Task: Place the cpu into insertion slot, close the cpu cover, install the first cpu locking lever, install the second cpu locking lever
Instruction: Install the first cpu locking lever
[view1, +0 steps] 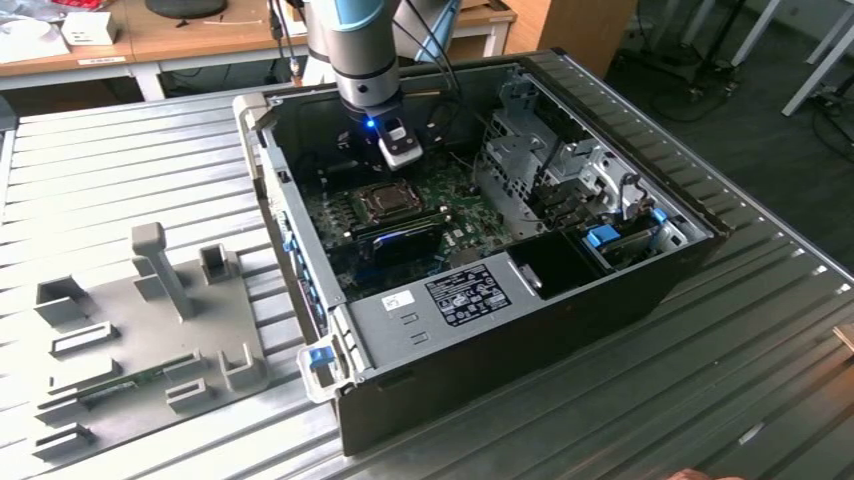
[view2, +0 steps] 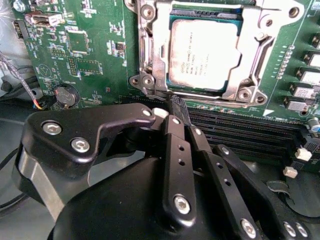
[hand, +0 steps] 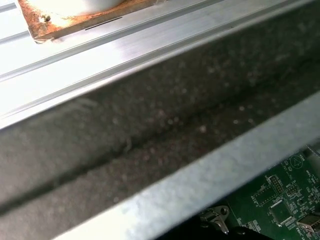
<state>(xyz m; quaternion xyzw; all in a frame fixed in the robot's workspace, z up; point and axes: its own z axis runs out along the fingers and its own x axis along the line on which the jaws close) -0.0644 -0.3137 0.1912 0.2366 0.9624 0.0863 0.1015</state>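
The grey and blue robot arm (view1: 358, 50) reaches straight down into the open black computer case (view1: 534, 300), which lies on its side on the ribbed metal tabletop (view1: 120, 180), toward that tabletop's far edge in the exterior view. Its black pincer (view2: 179, 106) hangs just beside the near edge of the square silver-rimmed insertion slot (view2: 150, 65) on the green circuit board (view2: 90, 55), fingers pressed together with nothing between them, the tips right at the slot's corner by the long black memory slots (view2: 240, 130). The small square cpu with its dull grey metal top (view2: 202, 55) lies flat in the slot, and the thin silver cpu cover frame (view2: 252, 60) lies down around it (the chip shows through its window). The case walls stand close around the arm; open board lies beyond the slot. A grey fixture plate with upright blocks (view1: 147, 330) lies near the tabletop's edge on the exterior view's left.
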